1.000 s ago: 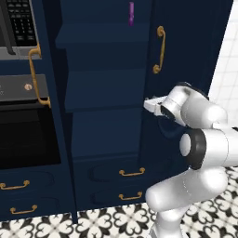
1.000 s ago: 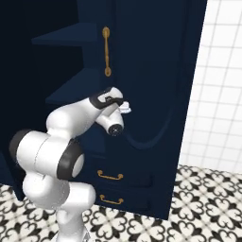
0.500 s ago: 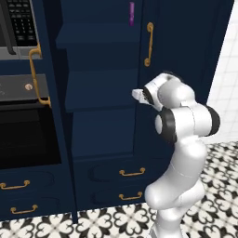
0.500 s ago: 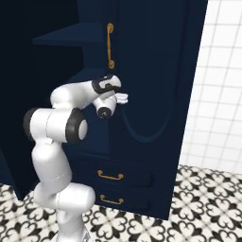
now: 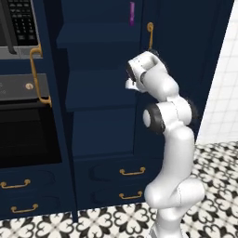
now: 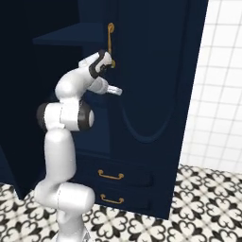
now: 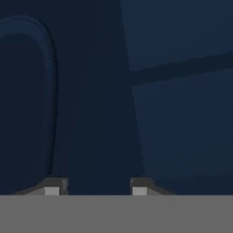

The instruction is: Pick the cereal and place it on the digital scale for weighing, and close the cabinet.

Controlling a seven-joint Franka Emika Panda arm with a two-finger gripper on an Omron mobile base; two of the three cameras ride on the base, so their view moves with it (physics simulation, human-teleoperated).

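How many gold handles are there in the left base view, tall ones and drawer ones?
Tall upright brass door handles: 2
Short brass drawer handles: 4
Total: 6

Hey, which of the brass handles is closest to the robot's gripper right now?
The vertical handle on the cabinet's right door, just above the gripper. The drawer pulls sit far below it; the left door's handle is off to the left.

cabinet (image 5: 107, 93): centre, shelves inside, L door (image 6: 156, 71) swung open | oven (image 5: 23, 135): L of cabinet, microwave (image 5: 18, 23) above it | drawers (image 5: 125, 174): under cabinet shelves | packet (image 5: 132, 13): top shelf, R end by door edge | tiled wall (image 6: 217, 94): R of cabinet
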